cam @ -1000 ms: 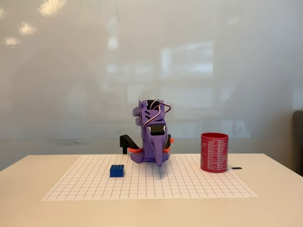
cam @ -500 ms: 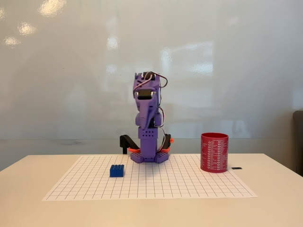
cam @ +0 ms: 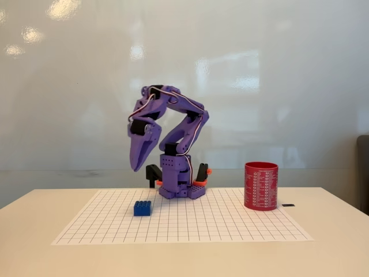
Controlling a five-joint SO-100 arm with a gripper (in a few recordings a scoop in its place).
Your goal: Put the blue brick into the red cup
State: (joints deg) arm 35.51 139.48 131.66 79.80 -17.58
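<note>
Your gripper [cam: 137, 167] hangs in the air above the back part of the gridded sheet [cam: 230, 222], tip pointing down, touching and holding nothing. From this side-on fixed view the fingers read as one tapering purple wedge, so you cannot tell how far apart they stand.

Below it and a little to the right in the picture, the blue brick [cam: 142, 208] sits flat on the sheet, studs up, toward the left half of the surface [cam: 29, 242] and nearer the front edge than the arm's base [cam: 181, 187].

Expect the brick to be light, rigid and smooth-sided plastic: it should not deform, but it could skid or twist if one finger meets it first. Take it across two opposite flat sides, low on the body, not on the studs.

The red cup [cam: 261, 186] stands upright near the sheet's right edge, mouth open, well apart from the brick. It may tip if bumped, so release from above the rim.
</note>
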